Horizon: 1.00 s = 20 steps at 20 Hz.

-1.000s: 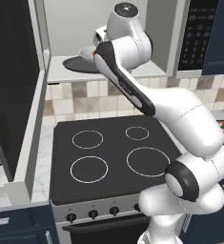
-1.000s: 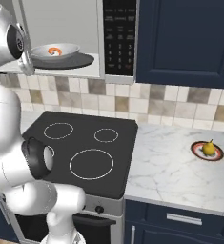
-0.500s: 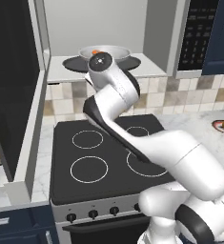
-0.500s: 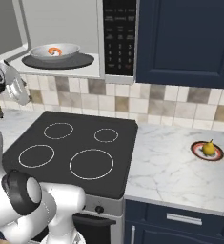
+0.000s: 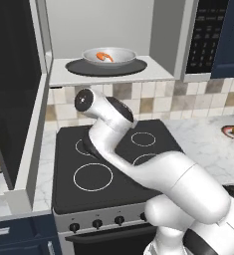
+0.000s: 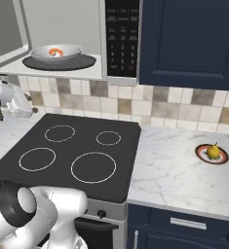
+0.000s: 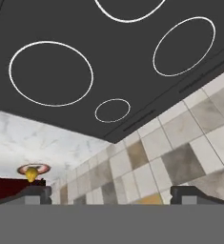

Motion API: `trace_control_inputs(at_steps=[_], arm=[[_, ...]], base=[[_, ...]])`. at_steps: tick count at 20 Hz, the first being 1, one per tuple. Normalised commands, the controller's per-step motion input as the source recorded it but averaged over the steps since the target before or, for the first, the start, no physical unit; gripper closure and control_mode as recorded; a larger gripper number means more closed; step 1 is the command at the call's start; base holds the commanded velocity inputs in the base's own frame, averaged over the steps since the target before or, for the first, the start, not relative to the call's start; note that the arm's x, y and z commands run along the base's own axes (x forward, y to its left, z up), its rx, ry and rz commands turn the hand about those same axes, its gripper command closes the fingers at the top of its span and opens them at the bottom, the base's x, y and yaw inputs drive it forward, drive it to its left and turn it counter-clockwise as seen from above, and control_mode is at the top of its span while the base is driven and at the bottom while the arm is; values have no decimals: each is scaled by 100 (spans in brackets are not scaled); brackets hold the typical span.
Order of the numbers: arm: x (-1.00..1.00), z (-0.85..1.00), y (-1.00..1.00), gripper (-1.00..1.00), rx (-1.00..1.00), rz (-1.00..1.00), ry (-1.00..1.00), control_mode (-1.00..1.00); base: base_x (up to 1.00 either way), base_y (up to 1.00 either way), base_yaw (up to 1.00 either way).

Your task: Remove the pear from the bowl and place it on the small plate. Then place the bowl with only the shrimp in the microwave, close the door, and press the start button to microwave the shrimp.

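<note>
Kitchen: black cooktop (image 6: 77,155) under the open microwave (image 5: 108,45), marble counter (image 6: 179,170) to its right.
Bowl: we see the bowl (image 5: 109,56) with the shrimp (image 5: 104,56) inside the cavity.
Pear: on the small plate (image 6: 211,153).
Gripper: our gripper (image 7: 111,194) hangs empty, fingers spread wide, low over the cooktop.
Next: we should swing behind the door (image 5: 14,94) and push evenly until it latches.

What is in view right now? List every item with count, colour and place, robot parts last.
microwave: one, light-grey frame, black button panel, above the stove
door: one, dark window, swung open at left
bowl: one, light grey, inside the microwave
shrimp: one, orange, in the bowl
small plate: one, black-rimmed, on the marble counter
pear: one, yellow, on the small plate
stove: one, black, four rings
gripper: one, dark tips, open, empty
</note>
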Motion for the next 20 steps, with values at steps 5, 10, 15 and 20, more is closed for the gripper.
trace_control_inputs(at_steps=[5,10,15,20], arm=[[0,-3,29,-100,-25,-8,0,-100],[0,-39,27,-100,-31,0,-4,-100],[13,-28,4,-100,-21,-1,9,-100],[-15,-27,46,-100,-34,0,-7,-100]], base=[[0,0,0],[0,0,0],[0,0,0],[0,0,0]])
